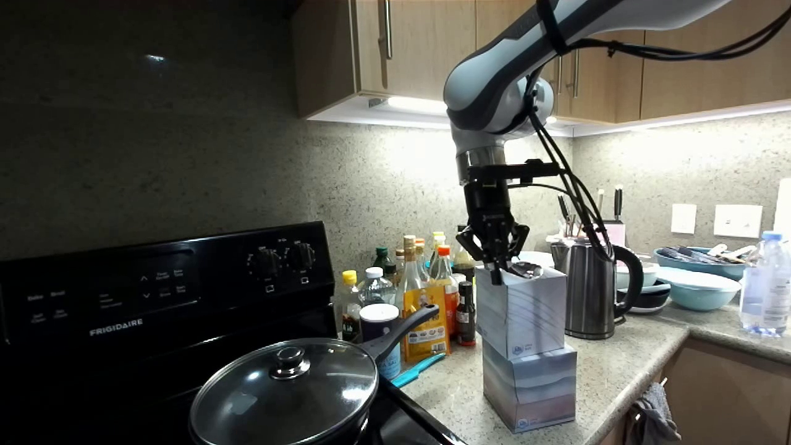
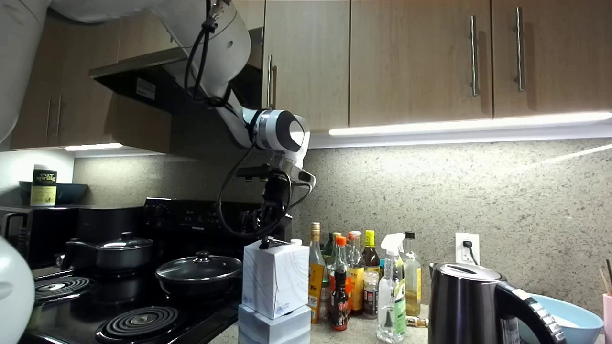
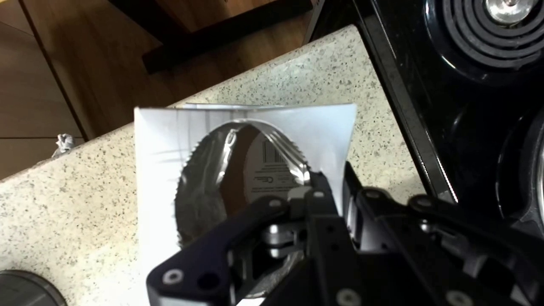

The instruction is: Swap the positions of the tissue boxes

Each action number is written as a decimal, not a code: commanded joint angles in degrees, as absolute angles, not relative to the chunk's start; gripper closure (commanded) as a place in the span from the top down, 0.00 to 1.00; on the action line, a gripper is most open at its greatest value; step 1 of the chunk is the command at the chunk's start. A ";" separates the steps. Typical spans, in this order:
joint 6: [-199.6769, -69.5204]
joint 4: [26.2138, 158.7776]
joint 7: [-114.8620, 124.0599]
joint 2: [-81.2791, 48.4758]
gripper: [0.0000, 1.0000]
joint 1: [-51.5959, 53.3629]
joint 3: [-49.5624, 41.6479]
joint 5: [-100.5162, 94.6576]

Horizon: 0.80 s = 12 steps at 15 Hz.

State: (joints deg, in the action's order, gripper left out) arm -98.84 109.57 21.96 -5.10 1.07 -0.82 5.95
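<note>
Because the oval, film-lined mouth leaves a wall that can be pinched, I have the black two-finger gripper point(image 3: 335, 180) astride the left edge of the whitish cube-shaped cardboard tissue box point(image 1: 534, 312), one fingertip inside the mouth and one outside the wall. The fingers stand close together and that wall bows inward in the wrist view, so I judge it a real hold. Gripped at one side only, the box will probably tilt once lifted, and thin cardboard may crease, so I would raise it slowly.

Directly beneath, on the speckled pale countertop point(image 1: 636, 352), stands the pale grey-lavender cube-shaped cardboard tissue box with faint bands point(image 1: 530, 389). The upper box appears to rest on it, turned slightly out of line; whether any weight hangs from the fingers I cannot tell. I take the swap to mean top for bottom, so the upper box must be parked first, most sensibly to the right, short of the brushed-steel kettle with a black handle point(image 1: 584, 290).

Going left is less inviting: the black electric stove point(image 1: 154, 296) carries a black frying pan with a glass lid point(image 1: 290, 383), its handle angled far and right, towards the sauce and oil bottles point(image 2: 356, 286). Those crowd the far side, presumably for reach while cooking; a swinging box could topple them.
</note>
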 commanded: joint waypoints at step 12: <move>-99.54 111.09 28.15 -4.28 0.03 0.94 -1.10 5.25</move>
State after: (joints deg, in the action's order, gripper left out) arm -99.18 109.59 26.57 -5.10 1.07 -1.02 5.93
